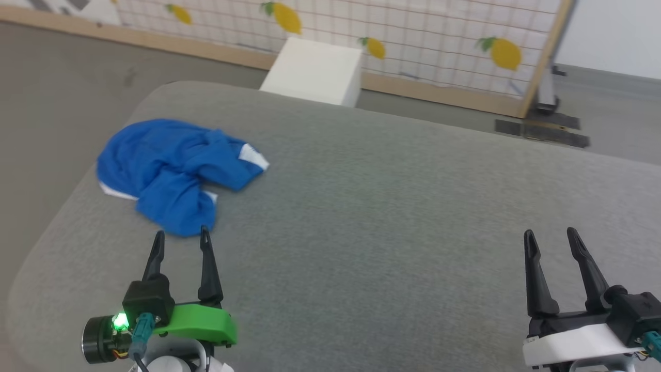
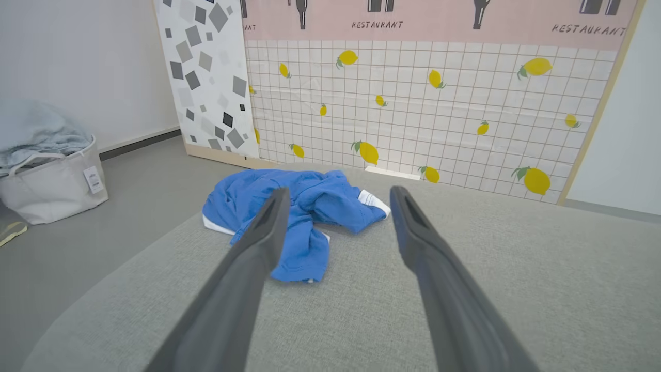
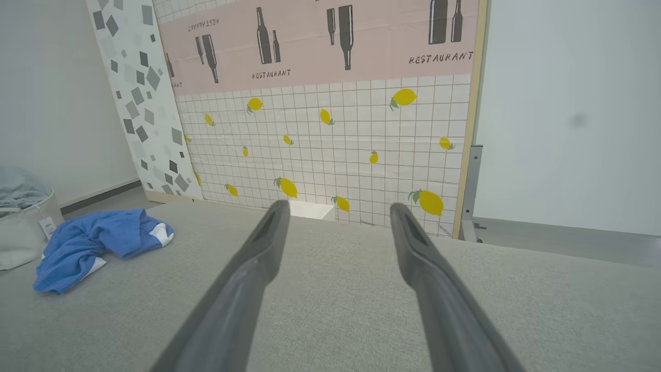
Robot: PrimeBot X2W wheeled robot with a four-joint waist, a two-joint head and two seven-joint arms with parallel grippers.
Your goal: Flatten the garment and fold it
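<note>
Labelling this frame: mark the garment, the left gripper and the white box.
garment (image 1: 170,165), head view, middle of the crumpled blue fabric.
left gripper (image 1: 182,232), head view, midway between its open fingertips.
white box (image 1: 312,70), head view, its broad white face.

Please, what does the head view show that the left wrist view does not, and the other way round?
Head view extra: the open right gripper and the green mount behind the left gripper. Left wrist view extra: a pale bag of grey cloth on the floor, and the word RESTAURANT on the wall panel. Both: the crumpled blue garment on the grey table top, just ahead of the open left gripper, and the lemon print behind.
</note>
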